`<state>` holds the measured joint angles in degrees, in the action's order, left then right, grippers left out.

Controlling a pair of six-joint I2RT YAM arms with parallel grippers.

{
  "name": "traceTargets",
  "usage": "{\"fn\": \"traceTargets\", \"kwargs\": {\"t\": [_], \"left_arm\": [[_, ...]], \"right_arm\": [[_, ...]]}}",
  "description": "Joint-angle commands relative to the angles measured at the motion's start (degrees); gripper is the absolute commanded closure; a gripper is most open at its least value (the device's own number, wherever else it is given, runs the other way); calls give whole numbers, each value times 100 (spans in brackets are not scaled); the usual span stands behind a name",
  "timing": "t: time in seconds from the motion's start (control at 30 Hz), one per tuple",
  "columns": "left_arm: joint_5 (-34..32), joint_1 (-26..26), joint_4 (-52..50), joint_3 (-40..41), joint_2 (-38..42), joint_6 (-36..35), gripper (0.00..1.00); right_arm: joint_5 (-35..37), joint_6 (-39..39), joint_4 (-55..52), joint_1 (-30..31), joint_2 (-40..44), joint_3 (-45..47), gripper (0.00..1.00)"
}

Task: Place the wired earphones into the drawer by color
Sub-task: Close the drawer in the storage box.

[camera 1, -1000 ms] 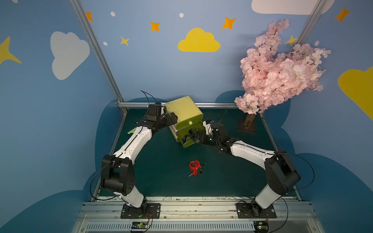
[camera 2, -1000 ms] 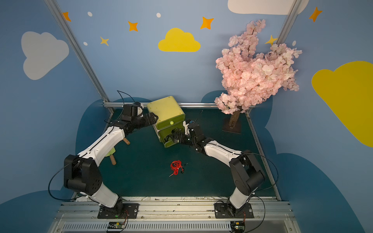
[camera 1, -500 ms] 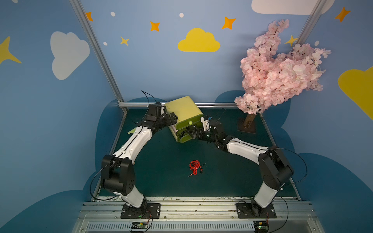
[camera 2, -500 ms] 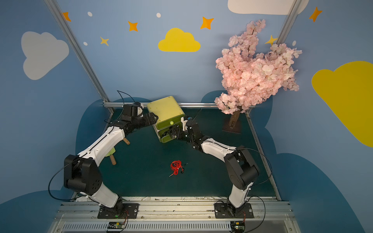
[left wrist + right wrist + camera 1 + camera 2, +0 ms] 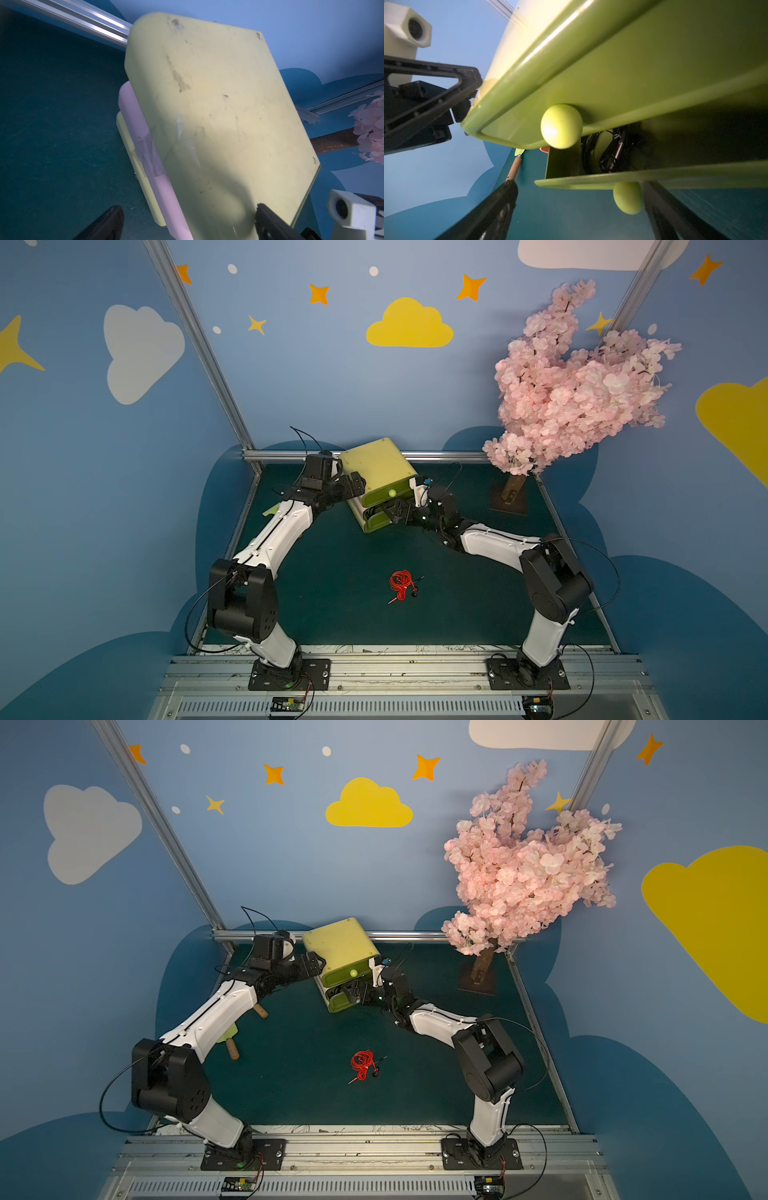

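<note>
Yellow-green plastic fills the scene: the drawer cabinet [image 5: 379, 472] sits at the back of the dark green mat [image 5: 345, 614], and both arms are crowded around it. The left gripper [image 5: 358, 486] is spread wide, released and holding nothing, one finger [image 5: 270, 222] pressed against the cabinet's pale top panel near its corner, the other finger [image 5: 104, 224] hanging off to the side over the mat. Just past that finger a pink slab [image 5: 145, 149] is taped along the cabinet's flank. The right gripper [image 5: 397, 512] is at the front of the cabinet, level with the lower drawer [image 5: 654, 176], and it too is wide open with nothing clamped; its two dark fingers [image 5: 492, 212] straddle the lower drawer's round knob [image 5: 628, 198], which lies between them nearer one finger, whether touching cannot be told. That lower drawer stands slightly pulled out, and just beyond the open jaws a bundle of black earphones [image 5: 610, 151] lies coiled inside it. The upper drawer [image 5: 612, 83] above is shut, its knob [image 5: 560, 126] sticking out. The red earphones [image 5: 402, 585] lie loose on the mat well behind the right gripper, toward the robot's base, between the two arms and touching neither. A wooden-handled toy tool [image 5: 232, 1048] lies on the mat under the left arm. A pink blossom tree [image 5: 573, 385] stands off to the far side of the right gripper.
</note>
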<state>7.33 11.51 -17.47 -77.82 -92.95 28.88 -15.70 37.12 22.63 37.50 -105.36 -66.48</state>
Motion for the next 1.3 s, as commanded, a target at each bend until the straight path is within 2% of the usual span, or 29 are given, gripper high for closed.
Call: {"fn": "traceTargets", "kwargs": {"t": [0.0,0.83,1.0,1.27], "left_arm": [[23,-10,-107,127,13,-52,0],[41,-13,-132,145,75,-32,0],[40,-17,-148,120,125,-27,0],[-4,-78,-302,-207,250,-104,0]], "right_arm": [[-55,-135,434,11,-180,-284,2],[59,-370,1252,113,-679,-465,2],[128,-381,1252,118,-494,-282,2],[331,-329,1216,57,277,391,2]]}}
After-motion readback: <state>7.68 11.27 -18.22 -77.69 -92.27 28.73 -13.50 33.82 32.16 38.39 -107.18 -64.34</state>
